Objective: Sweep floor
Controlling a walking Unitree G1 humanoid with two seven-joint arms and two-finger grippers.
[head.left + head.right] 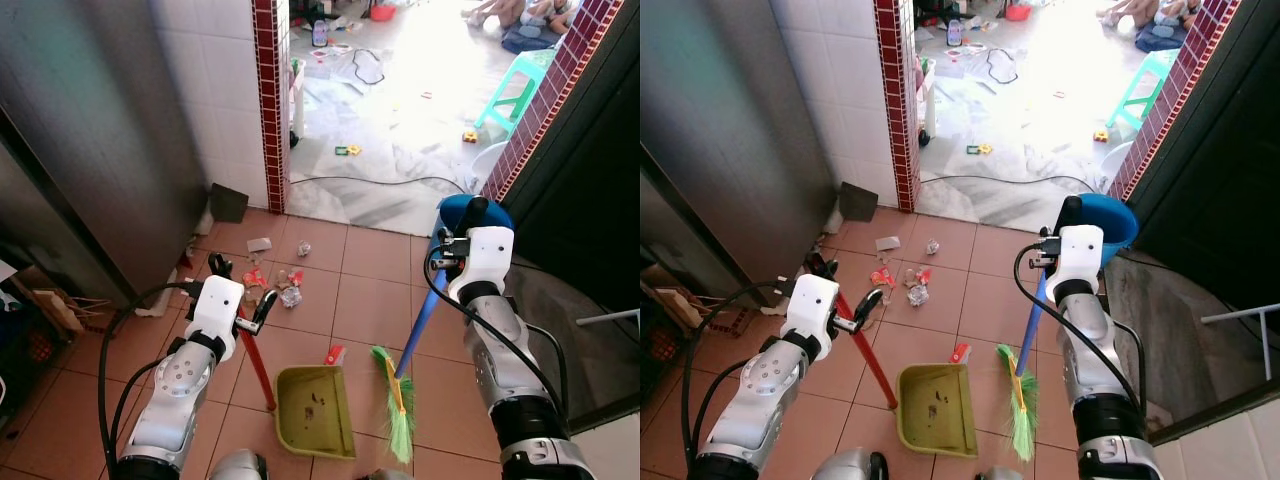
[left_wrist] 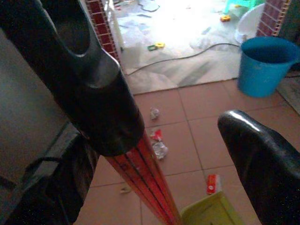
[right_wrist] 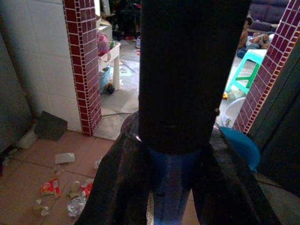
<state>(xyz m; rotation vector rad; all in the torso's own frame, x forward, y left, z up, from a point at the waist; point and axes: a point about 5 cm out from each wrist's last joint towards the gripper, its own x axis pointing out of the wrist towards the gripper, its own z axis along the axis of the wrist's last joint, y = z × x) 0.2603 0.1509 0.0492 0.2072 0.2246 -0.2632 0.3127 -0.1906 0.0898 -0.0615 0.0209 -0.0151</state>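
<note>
Two tools, dustpan (image 1: 315, 408) and broom (image 1: 398, 402), mid-floor near litter (image 1: 288, 295).

1. We can tell what the scraps of litter (image 1: 285, 288) are: red wrappers, crumpled foil or plastic, and bits of paper or card.
2. The blue bucket (image 1: 455, 212) sits half behind our right gripper (image 1: 468, 222).
3. People (image 1: 520, 14) at the top edge are cut off.

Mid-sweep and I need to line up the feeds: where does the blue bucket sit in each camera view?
Left eye view: blue bucket right of centre, behind the right gripper.
Right eye view: right of centre, its rim past the same gripper.
Left wrist view: at the picture's upper right, on the tiles.
Right wrist view: a slice of it beside the fingers.
Shared landmark: the red-tiled pillar.
</note>
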